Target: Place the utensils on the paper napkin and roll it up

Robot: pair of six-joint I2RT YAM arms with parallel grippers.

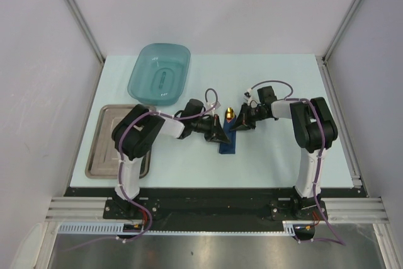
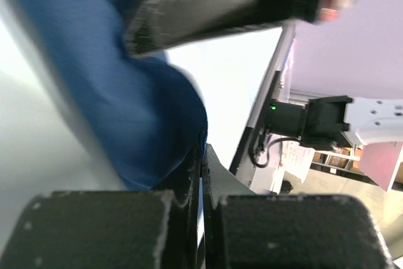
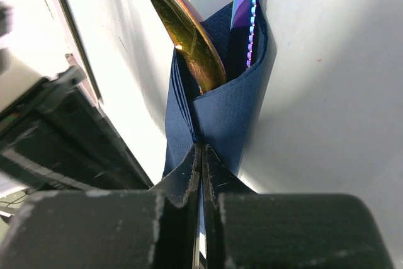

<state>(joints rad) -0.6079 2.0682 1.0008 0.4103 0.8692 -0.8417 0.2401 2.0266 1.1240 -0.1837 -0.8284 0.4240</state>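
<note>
The paper napkin (image 3: 221, 114) is seen folded into a narrow navy bundle at table (image 1: 283, 92) centre, with the utensils (image 3: 242, 26) wrapped inside it. It is pinched between the fully closed jaws of the right gripper (image 3: 201, 154). From that gripper's wrist view the bundle runs toward 12 o'clock from the fingertips. The gold spoon (image 3: 187, 37) bowl and a serrated iridescent knife (image 3: 247, 11) blade stick out of the bundle's far end, the spoon at 11 o'clock and the knife at 1 o'clock.

In the left wrist view the left gripper (image 2: 201, 155) is closed tight. The napkin's blue fold comes down to its tips at 12 o'clock and looks nipped there, though the picture is blurred.

From above, both grippers are met over the bundle. The left one is at 9 o'clock of it and the right one at 2 o'clock. The gold bowl shows at 12 o'clock of the bundle.

The left arm is bent at the elbow and reaches toward 2 o'clock from its base. The right arm is folded back, its forearm pointed toward 9 o'clock.

A teal tub (image 1: 159, 74) is set at the table's 11 o'clock, well apart from the bundle. A metal tray (image 1: 104, 149) lies at 8 o'clock and is partly covered by the left arm. Contents cannot be made out in either.
</note>
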